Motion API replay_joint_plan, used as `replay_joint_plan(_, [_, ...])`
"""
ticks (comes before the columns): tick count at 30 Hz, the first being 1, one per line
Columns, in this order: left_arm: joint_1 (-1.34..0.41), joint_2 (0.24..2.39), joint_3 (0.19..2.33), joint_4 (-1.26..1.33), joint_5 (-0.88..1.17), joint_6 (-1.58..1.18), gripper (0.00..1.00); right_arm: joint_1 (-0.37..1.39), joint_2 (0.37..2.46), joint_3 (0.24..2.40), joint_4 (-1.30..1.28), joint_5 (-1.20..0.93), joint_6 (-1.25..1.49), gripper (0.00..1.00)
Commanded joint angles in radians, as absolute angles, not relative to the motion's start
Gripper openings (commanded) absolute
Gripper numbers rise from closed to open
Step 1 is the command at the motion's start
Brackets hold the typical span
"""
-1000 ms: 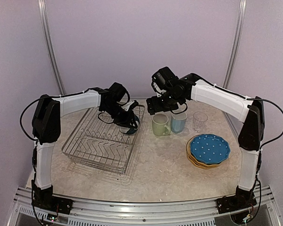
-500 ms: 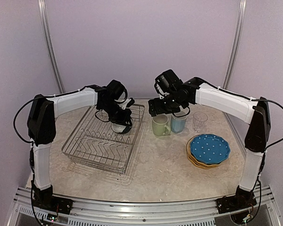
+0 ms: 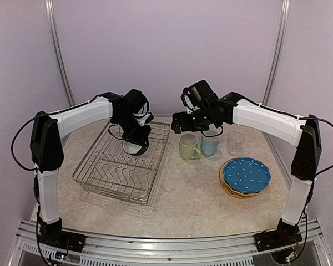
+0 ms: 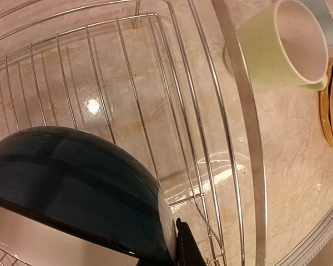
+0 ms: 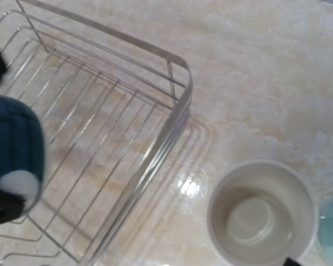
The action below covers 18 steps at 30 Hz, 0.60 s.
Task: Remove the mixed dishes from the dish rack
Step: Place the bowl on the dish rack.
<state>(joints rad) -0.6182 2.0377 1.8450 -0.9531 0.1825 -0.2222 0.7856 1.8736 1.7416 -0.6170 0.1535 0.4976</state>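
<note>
The dark-teal bowl [image 3: 134, 147] with its white inside hangs tilted over the far end of the dish rack [image 3: 108, 176]. My left gripper [image 3: 136, 136] is shut on its rim. In the left wrist view the bowl [image 4: 72, 188] fills the lower left, with one black finger [image 4: 186, 249] pressed against its edge; the other finger is hidden. My right gripper [image 3: 184, 125] hovers open and holds nothing, just behind the light green mug [image 3: 188, 147]. The light blue mug [image 3: 210, 145], the clear glass [image 3: 235, 142] and the stacked plates [image 3: 245, 176], blue dotted on top, stand on the table to the right.
The rack's wire rim [image 5: 155, 149] runs diagonally just left of the green mug [image 5: 261, 213] in the right wrist view. Rows of upright prongs [image 3: 119, 166] fill the rack's near half. Purple walls close in the back and both sides.
My left gripper has shut on the bowl and carried it leftward and back over the rack's far end. The right gripper has shifted only slightly.
</note>
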Motion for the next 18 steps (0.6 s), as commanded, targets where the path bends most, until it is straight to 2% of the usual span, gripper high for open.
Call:
replay_joint_plan(1, [-0.624,2.128,1.930,-1.045,0.152,-0.232,0.00,0.798,1.849,1.735,-0.584,0.138,0.510,0.88])
replay_joint_plan(3, [-0.626,2.141,1.932,-1.046,0.156,-0.235,0.00,0.798,1.850,1.734,-0.581,0.136,0.510,0.88])
replay_joint_plan(10, [-0.626,2.204,1.965,-1.076,0.148,-0.236,0.10,0.797,1.842,1.722,-0.578,0.141,0.512,0.88])
replay_joint_plan(14, [-0.630,2.205,1.966,-1.079,0.139,-0.237,0.35,0.798,1.830,1.706,-0.575,0.149,0.512,0.88])
replay_joint_plan(16, [-0.631,2.172,1.952,-1.064,0.140,-0.233,0.45,0.797,1.825,1.699,-0.578,0.154,0.512,0.88])
replay_joint_plan(18, [-0.631,2.133,1.932,-1.045,0.138,-0.229,0.52,0.797,1.823,1.694,-0.577,0.158,0.512,0.88])
